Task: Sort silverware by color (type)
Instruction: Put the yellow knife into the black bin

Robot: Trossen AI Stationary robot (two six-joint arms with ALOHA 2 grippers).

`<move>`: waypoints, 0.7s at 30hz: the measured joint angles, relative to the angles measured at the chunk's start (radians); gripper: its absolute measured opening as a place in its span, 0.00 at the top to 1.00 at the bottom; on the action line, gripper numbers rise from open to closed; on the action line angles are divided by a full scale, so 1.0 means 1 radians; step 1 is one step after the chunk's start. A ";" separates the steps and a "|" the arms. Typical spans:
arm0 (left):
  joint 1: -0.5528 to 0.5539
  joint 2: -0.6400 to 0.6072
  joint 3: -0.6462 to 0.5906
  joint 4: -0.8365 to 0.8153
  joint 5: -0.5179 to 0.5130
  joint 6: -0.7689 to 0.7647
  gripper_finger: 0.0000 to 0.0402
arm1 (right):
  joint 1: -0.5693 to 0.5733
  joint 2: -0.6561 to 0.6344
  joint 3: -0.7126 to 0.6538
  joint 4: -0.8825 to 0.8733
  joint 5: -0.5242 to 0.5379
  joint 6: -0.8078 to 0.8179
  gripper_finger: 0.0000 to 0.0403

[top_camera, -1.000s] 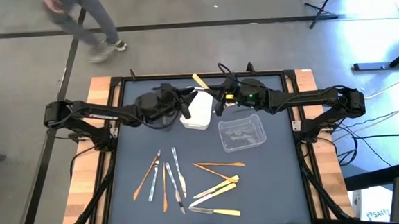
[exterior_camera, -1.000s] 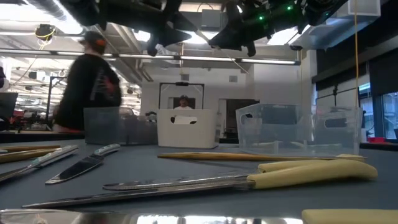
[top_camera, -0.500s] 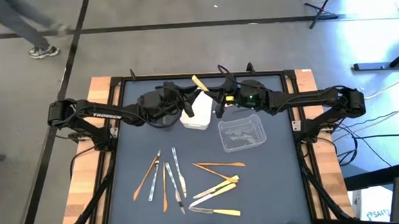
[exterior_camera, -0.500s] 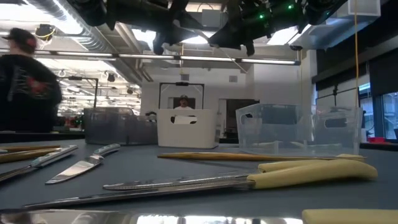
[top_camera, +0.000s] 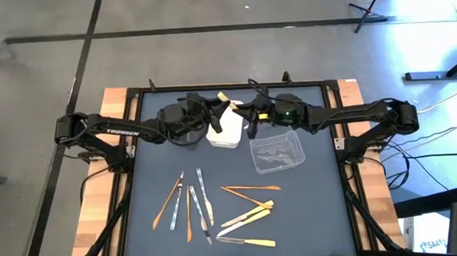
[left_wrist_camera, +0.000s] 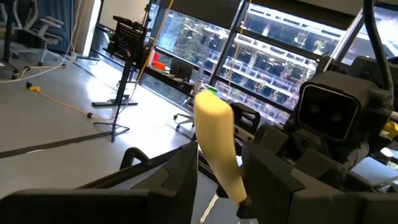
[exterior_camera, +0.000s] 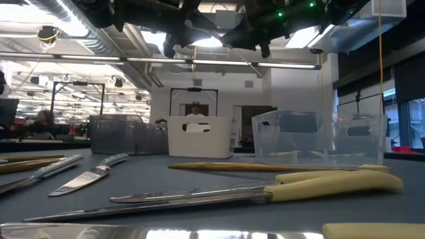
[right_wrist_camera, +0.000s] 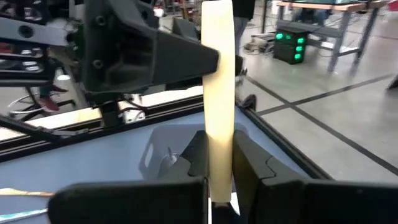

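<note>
Silverware (top_camera: 217, 204) mostly unsorted, about a dozen pieces loose on the table's (top_camera: 313, 210) near half | some grey pieces in clear tray (top_camera: 277, 153) | pale yellow, orange-brown, silver-grey, thin | right gripper (right_wrist_camera: 217, 163) pinched one yellow utensil (right_wrist_camera: 217, 93), left gripper part open around it, above white tray (top_camera: 227, 130) at far edge.

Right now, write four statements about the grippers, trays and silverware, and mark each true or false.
1. The left gripper and right gripper both grip one pale yellow utensil above the white tray. False: only the right gripper grips it.
2. The clear tray is empty. False: silver-grey utensils lie in it.
3. Loose utensils lie on the table. True.
4. From above, the white tray stands right of the clear tray. False: it stands left.
</note>
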 joint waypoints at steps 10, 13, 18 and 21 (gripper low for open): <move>0.000 0.000 0.000 -0.001 0.002 0.003 0.71 | 0.000 0.000 0.000 0.000 -0.007 0.000 0.94; 0.000 0.000 0.000 -0.001 0.002 0.003 0.73 | 0.000 0.000 0.000 0.000 -0.007 0.000 0.94; -0.001 0.000 0.000 0.001 0.011 -0.002 0.81 | 0.000 0.000 0.000 -0.001 -0.008 -0.006 0.94; -0.002 0.000 0.001 0.001 0.025 -0.002 0.84 | 0.000 0.001 0.000 -0.001 -0.007 -0.006 0.94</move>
